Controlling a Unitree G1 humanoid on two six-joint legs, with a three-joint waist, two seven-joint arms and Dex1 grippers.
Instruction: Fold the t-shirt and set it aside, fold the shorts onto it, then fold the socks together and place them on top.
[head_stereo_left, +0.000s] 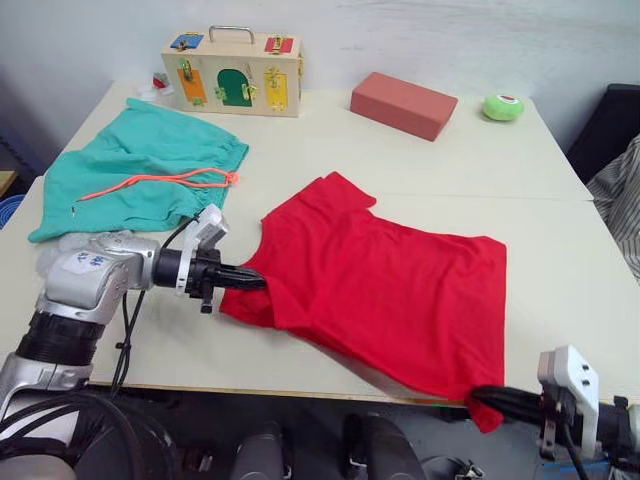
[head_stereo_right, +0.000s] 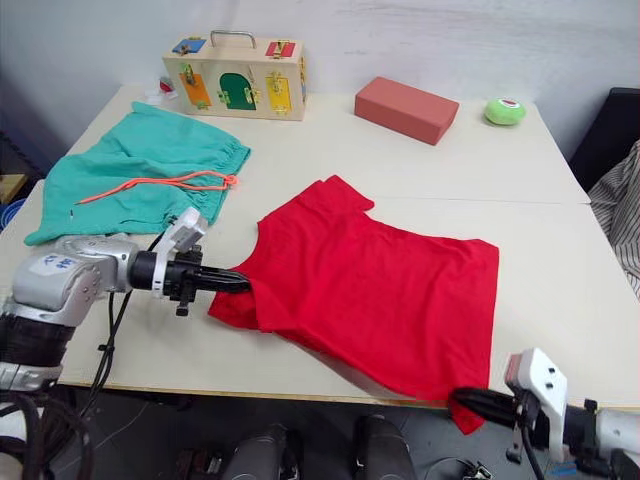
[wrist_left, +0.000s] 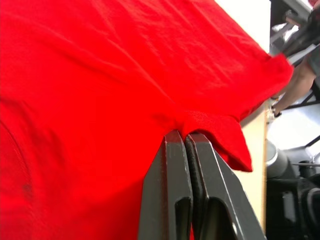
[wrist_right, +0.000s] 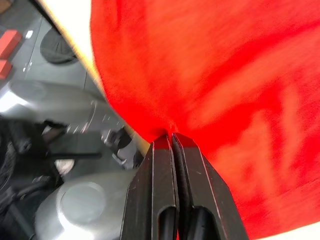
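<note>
At centre frame, my left gripper (head_stereo_left: 255, 282) and right gripper (head_stereo_left: 482, 396) are each pinching the t-shirt (head_stereo_left: 390, 285), starting its fold; next probably letting go of these edges.

The red t-shirt (head_stereo_left: 385, 285) lies spread and rumpled between the two sets of jaws, each closed on an edge of it; the teal shorts (head_stereo_left: 140, 170), orange drawstring across them, lie flat beyond the left jaws
</note>
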